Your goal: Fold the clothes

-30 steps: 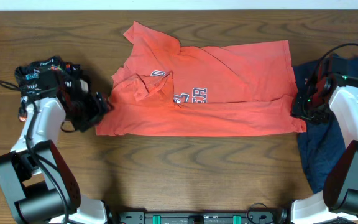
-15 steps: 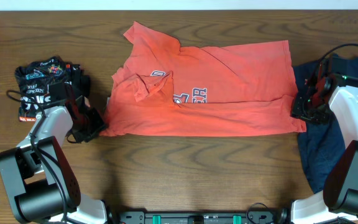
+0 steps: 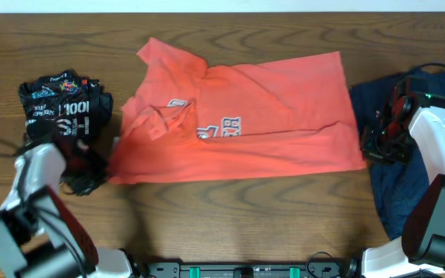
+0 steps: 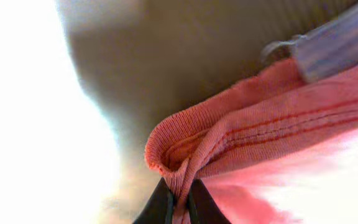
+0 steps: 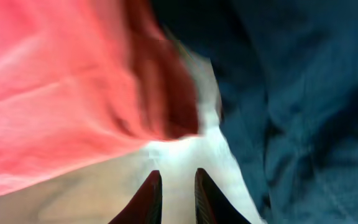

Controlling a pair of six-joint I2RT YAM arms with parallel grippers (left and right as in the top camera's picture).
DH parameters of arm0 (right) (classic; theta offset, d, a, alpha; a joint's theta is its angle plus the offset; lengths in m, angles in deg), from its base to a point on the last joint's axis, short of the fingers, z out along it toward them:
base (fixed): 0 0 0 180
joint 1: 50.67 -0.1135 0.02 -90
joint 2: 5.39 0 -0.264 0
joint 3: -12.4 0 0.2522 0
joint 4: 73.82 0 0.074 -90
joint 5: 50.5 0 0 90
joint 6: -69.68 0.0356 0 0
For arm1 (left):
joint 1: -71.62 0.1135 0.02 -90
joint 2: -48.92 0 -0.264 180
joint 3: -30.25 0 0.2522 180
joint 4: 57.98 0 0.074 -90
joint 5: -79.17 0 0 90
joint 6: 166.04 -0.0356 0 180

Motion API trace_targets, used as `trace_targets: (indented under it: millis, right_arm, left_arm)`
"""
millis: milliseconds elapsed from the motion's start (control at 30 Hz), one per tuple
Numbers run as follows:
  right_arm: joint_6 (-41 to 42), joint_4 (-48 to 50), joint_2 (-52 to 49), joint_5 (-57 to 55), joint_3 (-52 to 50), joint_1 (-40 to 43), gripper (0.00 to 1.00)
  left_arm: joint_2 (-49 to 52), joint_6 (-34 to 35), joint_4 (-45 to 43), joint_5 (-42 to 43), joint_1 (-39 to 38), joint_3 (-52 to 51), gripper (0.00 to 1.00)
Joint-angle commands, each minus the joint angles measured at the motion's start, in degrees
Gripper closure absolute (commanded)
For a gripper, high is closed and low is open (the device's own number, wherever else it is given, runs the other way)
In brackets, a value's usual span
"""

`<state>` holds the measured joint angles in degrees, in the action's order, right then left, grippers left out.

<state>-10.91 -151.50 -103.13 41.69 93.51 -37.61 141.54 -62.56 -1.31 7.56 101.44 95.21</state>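
Left fingers [image 4: 157,205] tight on coral-red T-shirt [image 3: 269,116] hem, right fingers [image 5: 146,199] narrowly apart, above brown wooden table [image 3: 246,216].

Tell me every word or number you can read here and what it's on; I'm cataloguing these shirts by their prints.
"1100": large white characters on the black T-shirt, only roughly legible.
"SH": the line below on the same shirt; the rest is lost in folds.
Small coloured print at that shirt's top: too small to read.
"ER": end of the lettering on the coral-red T-shirt, blurred; the earlier letters are creased.
Navy T-shirt: no text visible.
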Motion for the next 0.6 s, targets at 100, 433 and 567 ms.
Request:
trace_targets:
  millis: [100,433,567]
  right_arm:
    - [3.41,-4.48,1.31,-3.76,0.39,0.37,0.83]
    - [-4.35,1.18,1.31,10.91,0.44,-0.37,0.61]
    - [-4.31,3.1,1.29,11.26,0.39,-2.14,0.5]
  left_arm:
    - [-7.58,1.01,5.62,-1.55,3.32,1.16,0.89]
    - [-11.82,0.94,6.84,0.61,1.79,2.34,0.35]
    - [-13.99,0.74,4.04,0.57,-3.1,2.75,0.35]
